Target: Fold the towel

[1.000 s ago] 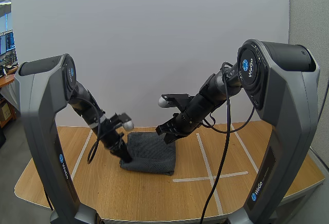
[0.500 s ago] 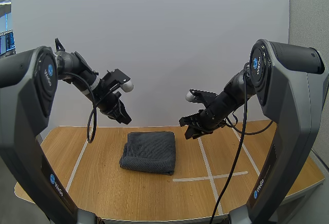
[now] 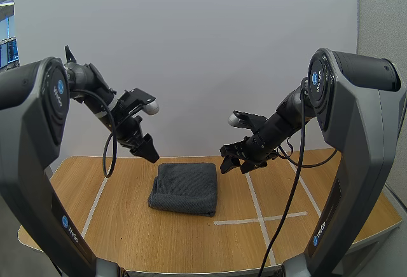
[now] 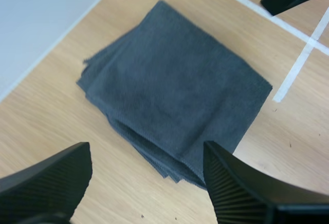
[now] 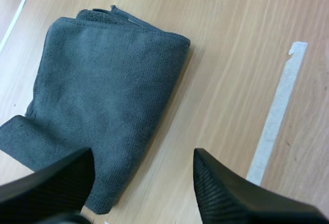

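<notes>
- The dark grey terry towel [image 3: 184, 188] lies on the light wooden desk [image 3: 127, 226] as a compact, many-layered rectangle. It sits between the white tape lines [image 3: 254, 194], and by my judgement the folding looks done or nearly so.
- The left end effector [image 3: 150, 152] hangs in the air above the towel's far left corner, clear of the cloth. In its wrist view the fingers are spread wide and hold nothing.
- The right end effector [image 3: 234, 164] hovers just off the towel's far right corner, also apart from it. Its fingers are likewise spread and empty.
- Either arm could come down again with its fingers spread. A tip could then hook the top layer and peel the stack open.
- The layer edges near the left end effector look stepped and slightly uneven. A brush there would likely splay them further.
- The cloth is soft and loose on smooth wood. A sideways nudge would probably drag the whole bundle instead of tidying it.
- The two arms face each other over the same spot. If both move inward at once, the fingers could clash above the towel.
</notes>
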You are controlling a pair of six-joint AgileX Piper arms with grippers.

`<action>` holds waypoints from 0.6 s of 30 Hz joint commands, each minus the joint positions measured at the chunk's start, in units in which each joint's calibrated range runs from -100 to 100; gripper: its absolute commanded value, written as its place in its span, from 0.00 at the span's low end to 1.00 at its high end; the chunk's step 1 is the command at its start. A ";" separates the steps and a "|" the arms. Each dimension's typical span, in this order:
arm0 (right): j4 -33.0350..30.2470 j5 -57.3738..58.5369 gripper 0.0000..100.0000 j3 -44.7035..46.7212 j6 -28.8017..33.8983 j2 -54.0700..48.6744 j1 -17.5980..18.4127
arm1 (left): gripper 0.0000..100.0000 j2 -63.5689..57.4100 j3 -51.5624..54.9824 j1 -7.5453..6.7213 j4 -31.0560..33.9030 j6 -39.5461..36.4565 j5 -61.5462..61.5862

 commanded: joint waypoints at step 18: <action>0.55 5.87 0.92 -0.27 0.44 -1.07 -0.25 | 1.00 30.52 -9.04 4.17 -9.79 -0.39 0.88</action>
